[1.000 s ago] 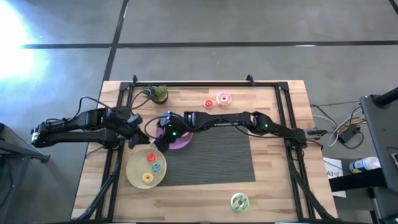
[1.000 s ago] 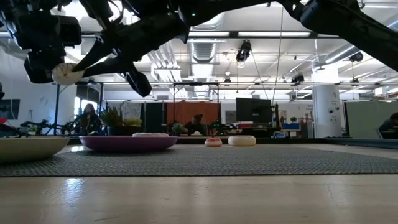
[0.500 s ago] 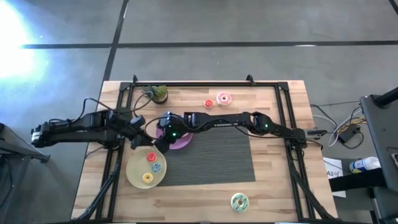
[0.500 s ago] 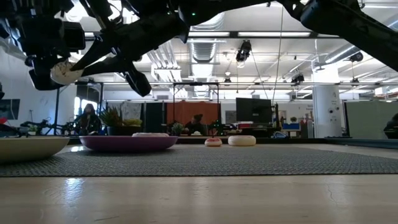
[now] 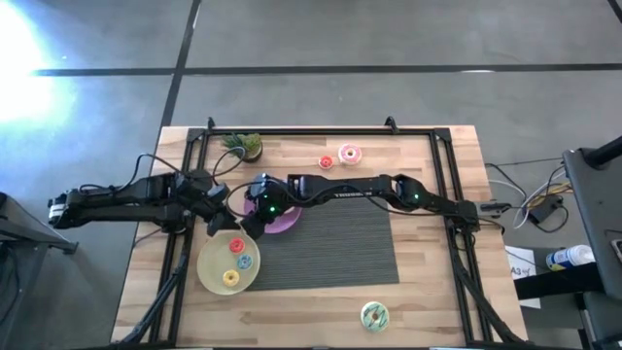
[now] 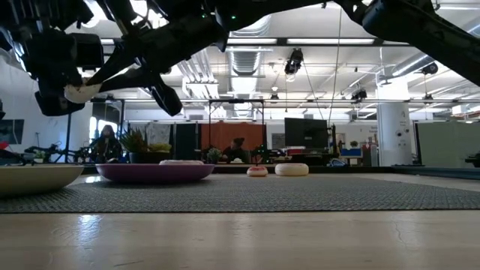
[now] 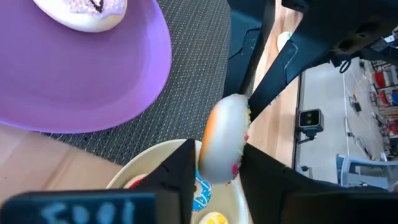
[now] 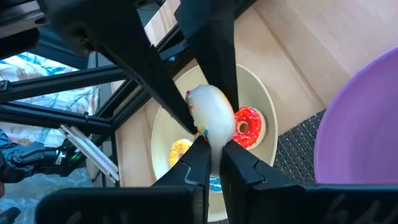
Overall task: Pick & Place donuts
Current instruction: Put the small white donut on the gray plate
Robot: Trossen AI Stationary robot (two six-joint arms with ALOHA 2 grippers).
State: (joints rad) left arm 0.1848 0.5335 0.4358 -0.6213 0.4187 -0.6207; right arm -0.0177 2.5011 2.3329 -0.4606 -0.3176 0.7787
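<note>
My left gripper [image 5: 220, 223] is closing on a white donut with sprinkles [image 7: 225, 146], above the far rim of the yellow plate [image 5: 209, 272]. The plate holds a red [image 5: 234, 246], a blue [image 5: 244, 261] and a yellow [image 5: 231, 278] tiny donut. My right gripper [image 5: 250, 223] is shut on the white donut at the purple plate's [image 7: 93, 81] left edge. A pale iced donut [image 7: 84, 12] lies on the purple plate. A pink donut [image 5: 349, 154] and a small orange-red one [image 5: 327, 162] lie at the far side. A green-iced donut [image 5: 374, 315] lies near the front edge. My left gripper has the white donut between its two fingers [image 7: 180, 171], one on each flat face [image 7: 214, 168]. The donut stands on edge in the hold. The fingers slant down from the table's left. The donut is lifted clear above the yellow plate, as the low view [image 6: 81, 92] shows.
A grey ribbed mat [image 5: 340, 243] covers the table's middle. A small potted plant [image 5: 248, 146] stands at the far left. My right arm [image 5: 369, 187] stretches across the far half of the table. A black frame [image 5: 447, 194] edges the tabletop.
My left gripper has sunk a little with the white donut over the yellow plate's far rim. It has closed further on the donut. My right arm has kept still.
</note>
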